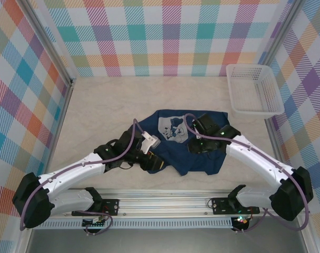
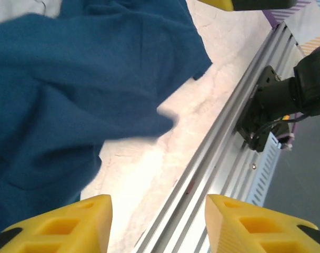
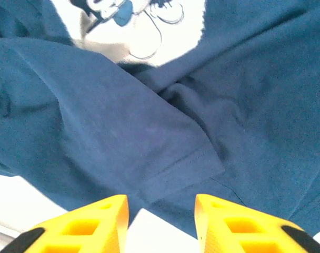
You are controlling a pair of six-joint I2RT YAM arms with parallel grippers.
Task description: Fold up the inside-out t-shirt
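Observation:
The inside-out t-shirt (image 1: 194,150) is a dark navy cloth lying bunched in the middle of the table, with a white cartoon print (image 1: 172,128) facing up. My left gripper (image 1: 153,161) hovers at the shirt's near-left edge. In the left wrist view that gripper (image 2: 159,203) is open with bare table between its yellow fingers (image 2: 70,221), and the shirt (image 2: 60,89) lies just beyond. My right gripper (image 1: 196,144) is over the shirt's middle. In the right wrist view it (image 3: 161,203) stands open above a folded sleeve hem (image 3: 186,168), gripping nothing.
A white plastic basket (image 1: 255,89) stands at the back right. The aluminium rail (image 1: 165,203) carrying the arm bases runs along the table's near edge, close behind the left gripper (image 2: 218,153). Checkered walls close in the left, back and right sides.

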